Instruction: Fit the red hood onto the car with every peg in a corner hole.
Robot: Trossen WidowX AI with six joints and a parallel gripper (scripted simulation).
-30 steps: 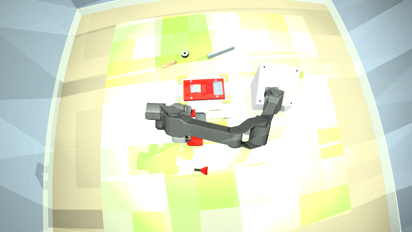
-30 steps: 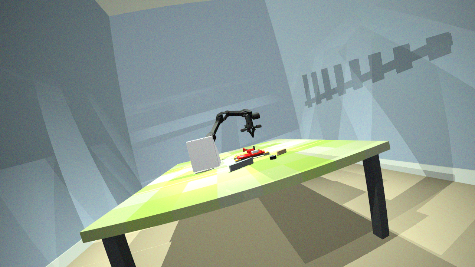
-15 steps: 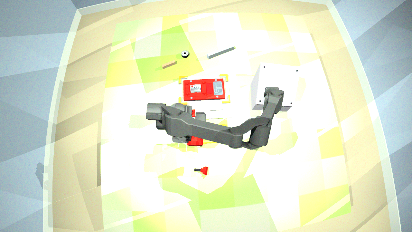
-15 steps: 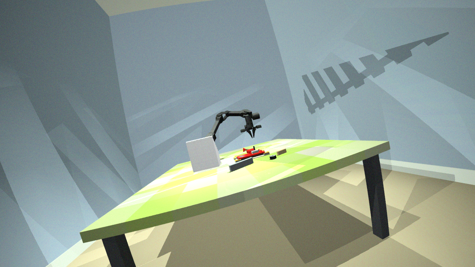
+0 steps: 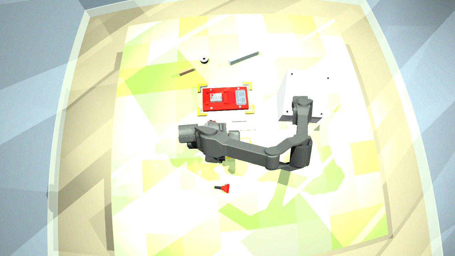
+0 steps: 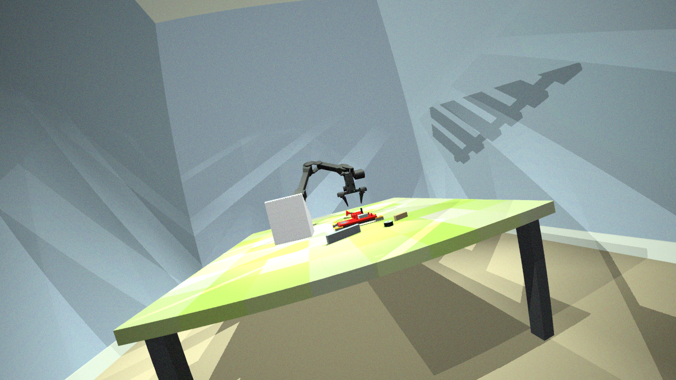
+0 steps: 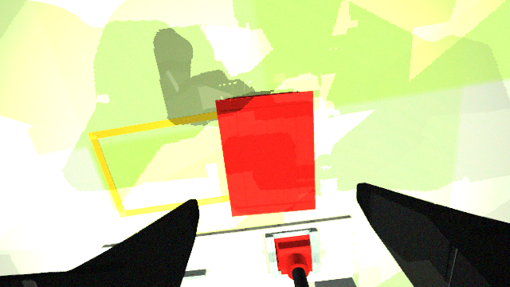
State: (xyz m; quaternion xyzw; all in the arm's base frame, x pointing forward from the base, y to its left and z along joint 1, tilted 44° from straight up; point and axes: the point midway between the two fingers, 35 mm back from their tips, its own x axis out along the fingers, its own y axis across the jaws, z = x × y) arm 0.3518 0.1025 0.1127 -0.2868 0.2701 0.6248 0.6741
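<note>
gripper (image 5: 221,143) (image 6: 354,203) (image 7: 276,198) wide, nothing held, above bench (image 5: 165,219) (image 6: 330,271). hood (image 7: 271,155) on bench, off car, across one end of yellow outline (image 7: 105,171); arm hides it in top view. chassis (image 5: 206,106) (image 6: 347,222) in jig (image 5: 201,112), inward from top view's upper edge, engine block (image 5: 215,97) (image 6: 363,216) seated. white box (image 5: 308,89) (image 6: 289,219) toward right edge.

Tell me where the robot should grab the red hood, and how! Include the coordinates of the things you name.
I'd come from straight above and pinch the hood (image 7: 271,155) by its left and right side walls, as the wrist view shows them. Its roof looks flat, facing up, and the open gripper (image 6: 354,203) (image 7: 276,198) has fingers spread wider than it.
</note>
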